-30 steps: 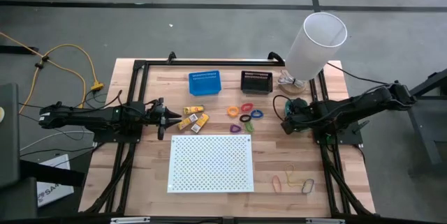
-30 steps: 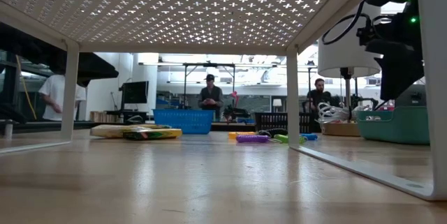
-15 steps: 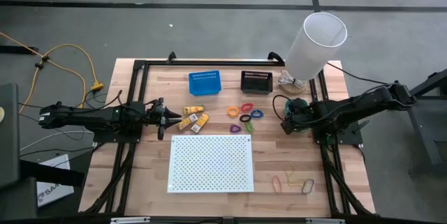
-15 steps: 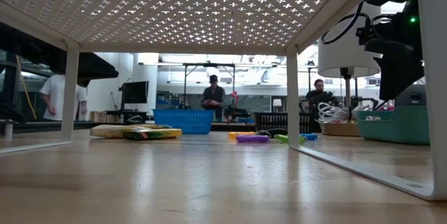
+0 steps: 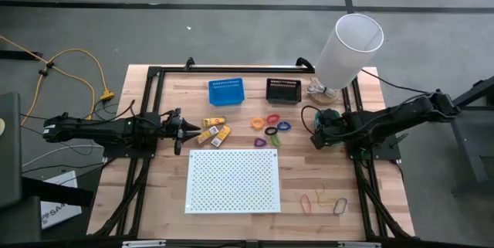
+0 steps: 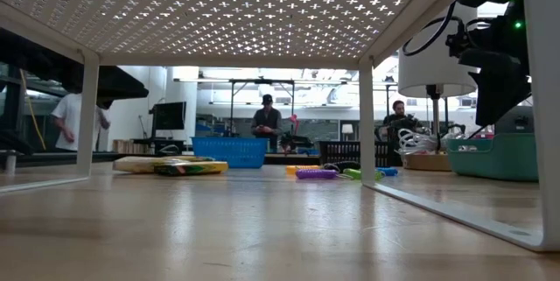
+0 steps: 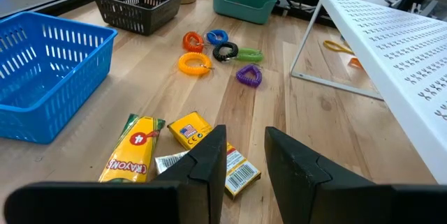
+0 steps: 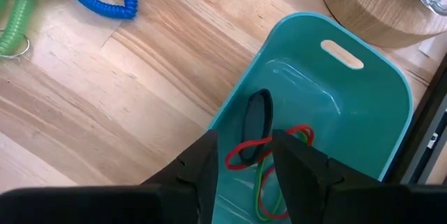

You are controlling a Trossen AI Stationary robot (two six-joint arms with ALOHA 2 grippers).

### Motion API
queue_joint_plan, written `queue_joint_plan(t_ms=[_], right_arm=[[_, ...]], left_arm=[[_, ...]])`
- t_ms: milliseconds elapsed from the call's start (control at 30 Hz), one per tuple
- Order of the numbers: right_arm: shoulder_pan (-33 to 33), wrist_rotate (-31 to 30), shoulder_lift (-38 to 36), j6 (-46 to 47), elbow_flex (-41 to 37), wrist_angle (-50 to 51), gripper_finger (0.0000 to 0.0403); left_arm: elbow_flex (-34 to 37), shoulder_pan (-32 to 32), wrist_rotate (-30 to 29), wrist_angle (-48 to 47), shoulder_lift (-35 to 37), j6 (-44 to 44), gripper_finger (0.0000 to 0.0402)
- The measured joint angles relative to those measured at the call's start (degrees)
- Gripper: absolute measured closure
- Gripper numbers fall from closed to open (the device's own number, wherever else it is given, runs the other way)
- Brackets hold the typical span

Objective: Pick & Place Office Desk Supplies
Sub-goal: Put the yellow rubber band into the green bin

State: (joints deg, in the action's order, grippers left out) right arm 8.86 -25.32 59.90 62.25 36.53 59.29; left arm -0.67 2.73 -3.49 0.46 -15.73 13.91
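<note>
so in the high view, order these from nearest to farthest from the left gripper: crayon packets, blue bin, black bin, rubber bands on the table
1. crayon packets, just in front of the left gripper
2. blue bin, toward the table's back edge
3. black bin, farther along that back edge
4. rubber bands, front corner on the right arm's side

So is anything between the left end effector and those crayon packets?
Nothing visible. The left end effector hangs open just short of the yellow crayon packets, with only bare table between; the blue basket sits off to one side.
</note>
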Motion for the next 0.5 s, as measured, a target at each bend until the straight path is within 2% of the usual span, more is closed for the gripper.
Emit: queue_joint_plan(t_ms=[500], right_arm=[[0.0,-0.6,0.0,-1.0,0.0,-2.4,0.0279]], left_arm=[[0.0,0.0,0.0,0.0,0.0,0.0,0.0306]])
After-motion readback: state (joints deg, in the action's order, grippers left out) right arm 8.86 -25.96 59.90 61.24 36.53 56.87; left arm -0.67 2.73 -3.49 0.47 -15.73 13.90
